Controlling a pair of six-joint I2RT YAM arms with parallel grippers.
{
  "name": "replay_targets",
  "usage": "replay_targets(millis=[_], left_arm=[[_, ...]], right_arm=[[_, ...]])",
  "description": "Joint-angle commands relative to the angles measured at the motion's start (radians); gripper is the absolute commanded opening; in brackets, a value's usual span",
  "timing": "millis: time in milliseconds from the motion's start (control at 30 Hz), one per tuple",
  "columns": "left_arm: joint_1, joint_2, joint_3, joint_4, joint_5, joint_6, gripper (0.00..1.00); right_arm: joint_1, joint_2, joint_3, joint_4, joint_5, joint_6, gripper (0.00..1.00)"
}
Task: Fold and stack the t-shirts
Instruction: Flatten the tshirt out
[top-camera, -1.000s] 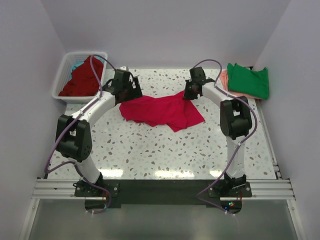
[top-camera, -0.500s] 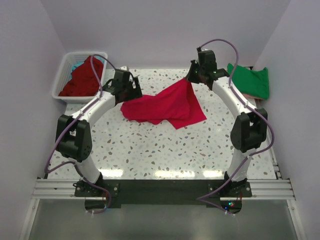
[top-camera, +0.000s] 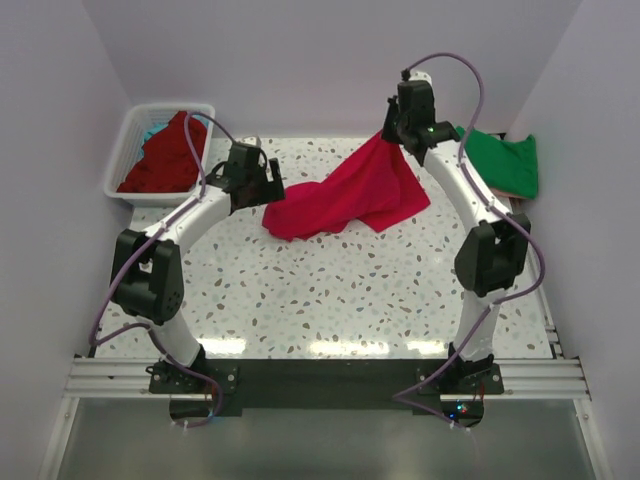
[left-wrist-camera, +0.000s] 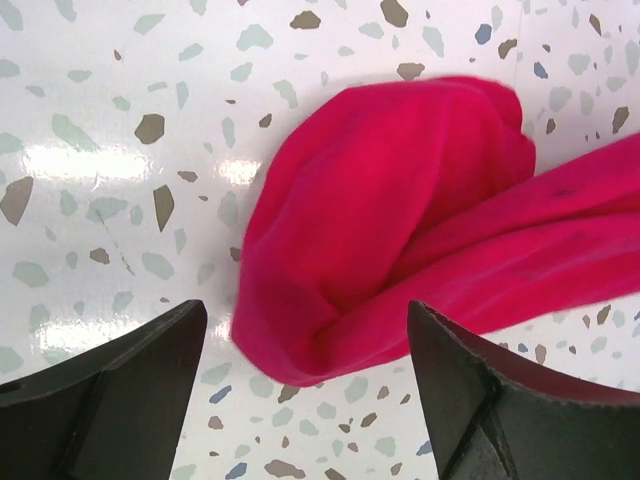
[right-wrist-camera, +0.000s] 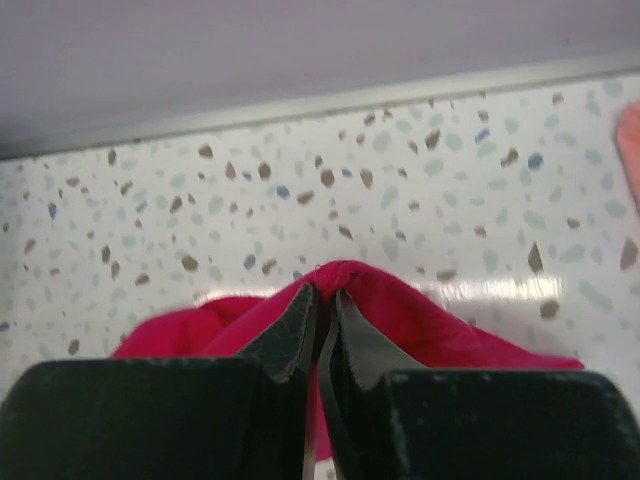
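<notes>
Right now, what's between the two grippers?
The crimson t-shirt, hanging from the shut right gripper to the table by the open left gripper; top view.

White speckled terrazzo counter (top-camera: 330, 300), boxed in by plain pale lilac walls (top-camera: 330, 60) at back and both sides. Aluminium rail (top-camera: 110, 376) and black plate (top-camera: 320, 382) along near edge. Overhead light glare (top-camera: 340, 347) on near counter surface.

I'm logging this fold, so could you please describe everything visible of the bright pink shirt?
The pink shirt is plain, soft crimson-pink cloth, crumpled and not yet folded. The right claw is shut on one edge and holds it raised near the table's far side, so the cloth hangs in a slanted drape. Its lower end lies bunched on the speckled table, just beside the open left claw, which does not grip it.
</notes>
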Motion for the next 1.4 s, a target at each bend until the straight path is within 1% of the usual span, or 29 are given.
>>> replay_targets(millis=[0, 33, 67, 100, 133, 233, 267, 300, 400, 500, 667, 867, 1100, 1367], left_arm=[[0.007, -0.047, -0.017, 0.043, 0.040, 0.028, 0.86], [0.008, -0.044, -0.020, 0.040, 0.043, 0.030, 0.86], [0.008, -0.044, -0.021, 0.038, 0.048, 0.032, 0.85], [0.008, -0.044, -0.023, 0.035, 0.049, 0.033, 0.85], [0.007, -0.047, -0.029, 0.032, 0.049, 0.033, 0.85], [0.007, -0.055, -0.043, 0.032, 0.051, 0.036, 0.85], [0.005, -0.056, -0.046, 0.033, 0.051, 0.038, 0.85], [0.007, -0.059, -0.049, 0.036, 0.051, 0.038, 0.85], [0.007, -0.056, -0.050, 0.037, 0.059, 0.039, 0.85], [0.007, -0.053, -0.050, 0.041, 0.063, 0.041, 0.85], [0.007, -0.049, -0.049, 0.038, 0.063, 0.045, 0.85], [0.007, -0.049, -0.049, 0.032, 0.057, 0.047, 0.85], [0.007, -0.042, -0.041, 0.027, 0.054, 0.045, 0.85], [0.007, -0.024, -0.023, 0.026, 0.058, 0.039, 0.85]], right_arm=[[-0.016, 0.221, 0.304, -0.059, 0.071, -0.074, 0.19], [-0.019, 0.266, 0.373, -0.144, 0.080, -0.075, 0.37], [-0.019, 0.307, 0.472, -0.172, 0.084, -0.077, 0.42], [-0.020, 0.346, 0.497, -0.191, 0.074, -0.078, 0.44], [-0.020, 0.346, 0.498, -0.185, 0.073, -0.080, 0.55], [-0.020, 0.276, 0.368, -0.099, 0.065, -0.078, 0.66], [-0.020, 0.257, 0.299, -0.082, 0.065, -0.080, 0.67], [-0.020, 0.242, 0.274, -0.076, 0.071, -0.080, 0.67], [-0.031, 0.235, 0.257, -0.132, 0.126, -0.069, 0.68], [-0.069, 0.251, 0.223, -0.176, 0.153, -0.029, 0.67], [-0.146, 0.283, 0.180, -0.189, 0.185, 0.026, 0.64], [-0.192, 0.318, 0.179, -0.200, 0.173, 0.023, 0.59], [-0.226, 0.381, 0.198, -0.206, 0.085, 0.018, 0.54], [-0.240, 0.465, 0.270, -0.254, 0.053, 0.034, 0.54]])
